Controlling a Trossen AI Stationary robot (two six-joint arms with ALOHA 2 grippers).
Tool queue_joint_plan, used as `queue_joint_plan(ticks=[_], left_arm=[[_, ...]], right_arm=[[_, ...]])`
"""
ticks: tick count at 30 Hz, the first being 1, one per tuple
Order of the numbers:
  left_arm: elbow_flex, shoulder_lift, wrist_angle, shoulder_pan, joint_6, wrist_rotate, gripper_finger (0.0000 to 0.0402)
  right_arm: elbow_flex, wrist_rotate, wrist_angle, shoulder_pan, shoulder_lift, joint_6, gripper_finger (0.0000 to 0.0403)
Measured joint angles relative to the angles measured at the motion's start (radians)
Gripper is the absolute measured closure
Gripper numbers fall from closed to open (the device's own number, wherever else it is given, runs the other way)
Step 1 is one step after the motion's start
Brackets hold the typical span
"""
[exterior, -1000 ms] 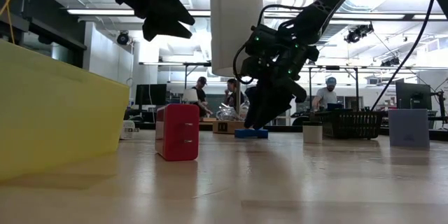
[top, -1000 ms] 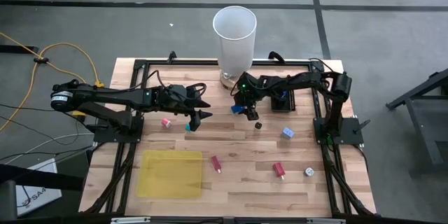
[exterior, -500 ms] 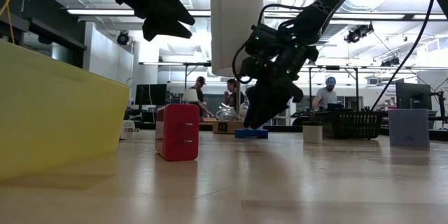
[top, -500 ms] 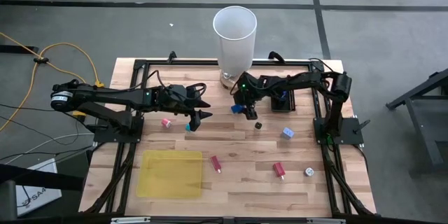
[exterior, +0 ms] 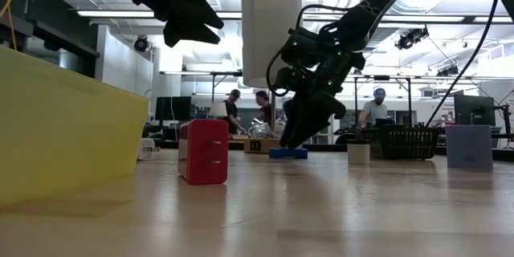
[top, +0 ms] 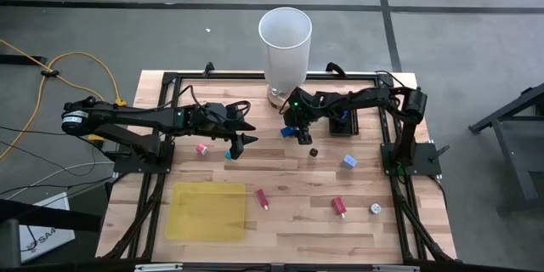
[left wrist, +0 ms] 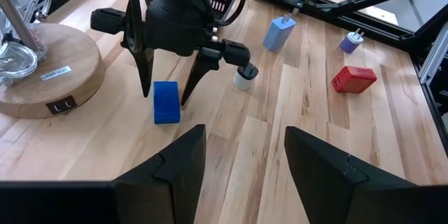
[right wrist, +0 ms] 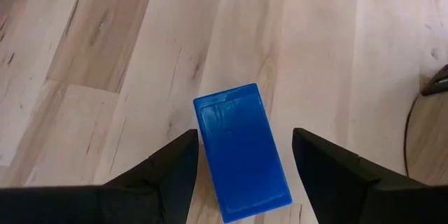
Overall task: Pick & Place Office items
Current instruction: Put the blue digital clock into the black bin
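Note:
A blue block point(right wrist: 241, 150) lies flat on the wood near the lamp's base. My right gripper point(right wrist: 243, 133) hangs open just above it, pointing down, one finger on each side, touching nothing; the left wrist view shows the same gripper point(left wrist: 166, 98) straddling the block point(left wrist: 166, 103). My left gripper point(top: 245, 138) is open and raised, left of the block. Scattered on the table are a pink piece point(top: 201, 147), a teal one point(top: 228, 153), a dark one point(top: 314, 150), a light blue one point(top: 349, 161), two red ones point(top: 262, 198) point(top: 339, 206) and a whitish round one point(top: 374, 209).
The tall white cylinder point(top: 285, 47) stands on a round wooden base point(left wrist: 42, 77) at the far edge, close behind the blue block. A yellow bin stands near the left front. A small black tray point(top: 340, 123) sits under the right arm. People stand in the room beyond.

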Motion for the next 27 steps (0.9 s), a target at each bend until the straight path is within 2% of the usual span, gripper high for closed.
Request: queue_joint_plan(ticks=[16,27], left_arm=[[0.000,0.000,0.000,0.000,0.000,0.000,0.0212],[0.000,0.000,0.000,0.000,0.000,0.000,0.0212]], right_arm=[[0.000,0.008,-0.049,0.000,0.000,-0.009,0.0183],[0.000,0.058,-0.074,0.009,0.000,-0.009,0.0183]])
